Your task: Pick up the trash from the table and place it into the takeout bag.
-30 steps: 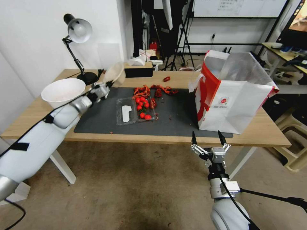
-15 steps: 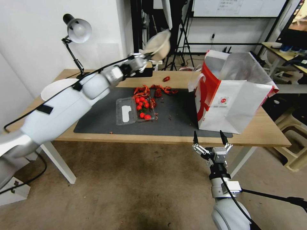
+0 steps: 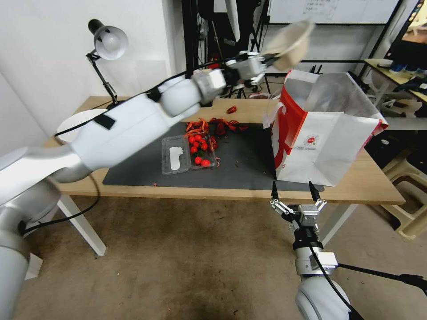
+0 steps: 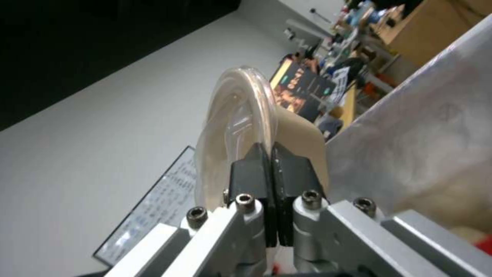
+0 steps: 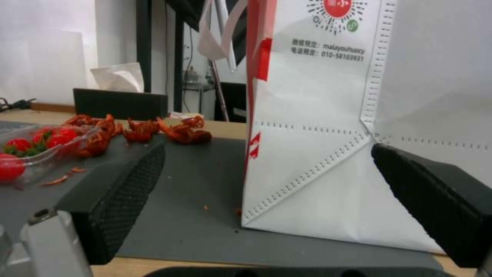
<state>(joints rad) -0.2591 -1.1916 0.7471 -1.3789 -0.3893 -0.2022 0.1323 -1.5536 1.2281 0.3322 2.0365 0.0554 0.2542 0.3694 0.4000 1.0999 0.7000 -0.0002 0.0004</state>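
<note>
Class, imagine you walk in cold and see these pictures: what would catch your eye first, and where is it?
First, the left gripper, stretched high across the table, shut on the rim of a beige pulp bowl beside the open top of the takeout bag. Next, the red food scraps and a clear tray of tomatoes on the dark mat. The right gripper hangs open before the table's near edge.

Beige pulp bowl (image 3: 291, 42) tilted above the open takeout bag (image 3: 327, 146) on the table (image 3: 364, 184)

Light-wood table (image 3: 378, 189): grey mat (image 3: 240, 164), takeout bag (image 3: 324, 146), lamp (image 3: 106, 58), tissue box (image 3: 193, 98).
</note>
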